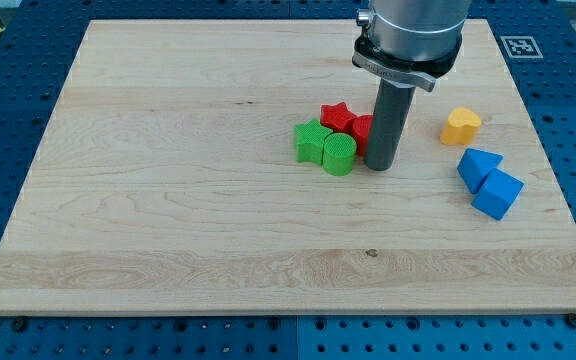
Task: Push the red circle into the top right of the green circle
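The green circle (339, 154) stands near the board's middle, touching a green star (312, 141) on its left. The red circle (362, 129) sits just to the upper right of the green circle, partly hidden behind my rod. A red star (337, 117) lies above the green circle, next to the red circle. My tip (380, 164) rests on the board right of the green circle and against the red circle's right side.
A yellow heart (460, 126) lies to the right of the rod. Two blue blocks (479, 166) (497, 193) sit near the board's right edge. The wooden board (168, 200) is ringed by a blue perforated table.
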You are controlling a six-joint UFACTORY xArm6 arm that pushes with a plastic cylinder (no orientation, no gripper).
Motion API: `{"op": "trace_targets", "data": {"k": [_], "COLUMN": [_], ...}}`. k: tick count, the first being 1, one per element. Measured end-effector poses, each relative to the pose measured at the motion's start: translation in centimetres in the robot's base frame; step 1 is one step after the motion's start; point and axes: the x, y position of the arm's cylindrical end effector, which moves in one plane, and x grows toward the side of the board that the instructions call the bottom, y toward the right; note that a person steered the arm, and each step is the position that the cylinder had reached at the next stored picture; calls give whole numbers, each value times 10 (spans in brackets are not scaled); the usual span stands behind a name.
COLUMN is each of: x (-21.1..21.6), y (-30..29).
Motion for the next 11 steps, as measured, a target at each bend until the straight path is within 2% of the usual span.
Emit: {"op": "trace_targets", "data": {"k": [3,4,5,11], "x": [-13,-58,-68,-61], "y": [27,26,24,-10]}}
